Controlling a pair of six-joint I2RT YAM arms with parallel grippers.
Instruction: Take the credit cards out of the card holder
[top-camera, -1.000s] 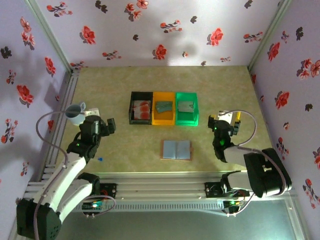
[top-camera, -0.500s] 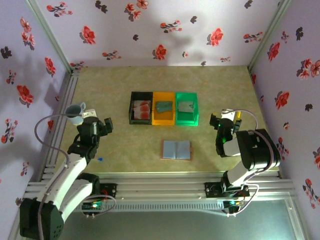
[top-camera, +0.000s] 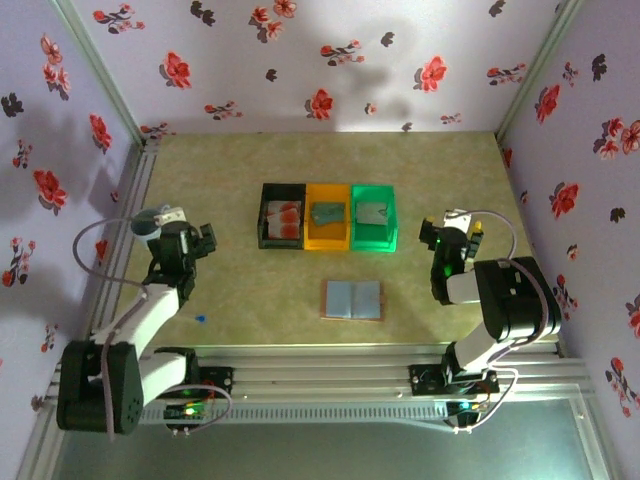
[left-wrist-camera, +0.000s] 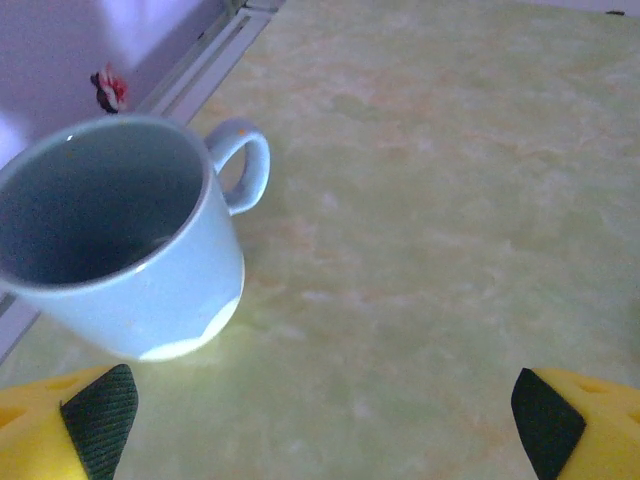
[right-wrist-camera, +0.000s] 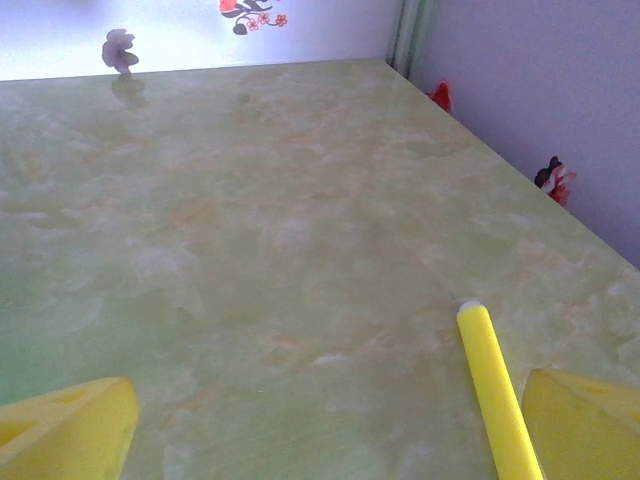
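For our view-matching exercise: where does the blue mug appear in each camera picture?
Top external: blue mug at the left edge of the table.
Left wrist: mug at left, upright, handle right.
Right wrist: faces a yellow marker, far right side.
Shared landmark: rail under the left wall.

This is a staged robot test cell, not a lived-in room. A pale yellow-green marbled tabletop (top-camera: 250, 170) is boxed in on three sides by flat lilac panels printed with red and dark flowers (top-camera: 300, 60), which meet at grey metal corner struts (top-camera: 100, 75). Silver slotted aluminium rails (top-camera: 320, 365) run along the near edge and carry the white-and-black left arm (top-camera: 150, 305) and right arm (top-camera: 515, 305). A looping grey cable (top-camera: 85, 250) and a lit circuit board (top-camera: 190, 408) sit exposed.
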